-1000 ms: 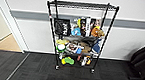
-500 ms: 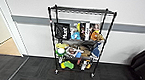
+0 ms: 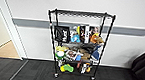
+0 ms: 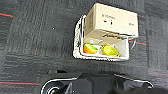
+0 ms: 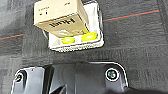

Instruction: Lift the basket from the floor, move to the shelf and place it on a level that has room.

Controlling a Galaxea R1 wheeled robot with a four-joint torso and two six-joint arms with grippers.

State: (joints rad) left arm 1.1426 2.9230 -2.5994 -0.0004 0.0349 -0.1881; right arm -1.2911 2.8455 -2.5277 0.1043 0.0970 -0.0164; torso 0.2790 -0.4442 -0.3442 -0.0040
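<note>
Basket (image 4: pixel 101 53) on floor (image 4: pixel 37 45), below wrists.

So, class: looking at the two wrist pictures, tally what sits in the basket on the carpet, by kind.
Cardboard box: 1
Yellow-green rounded items: 2
Total in the basket: 3

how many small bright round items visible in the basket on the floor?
2. Both lie side by side in the open end of the basket: an orange-green one and a yellow one. The cardboard box covers the rest, so more may be hidden.
</note>
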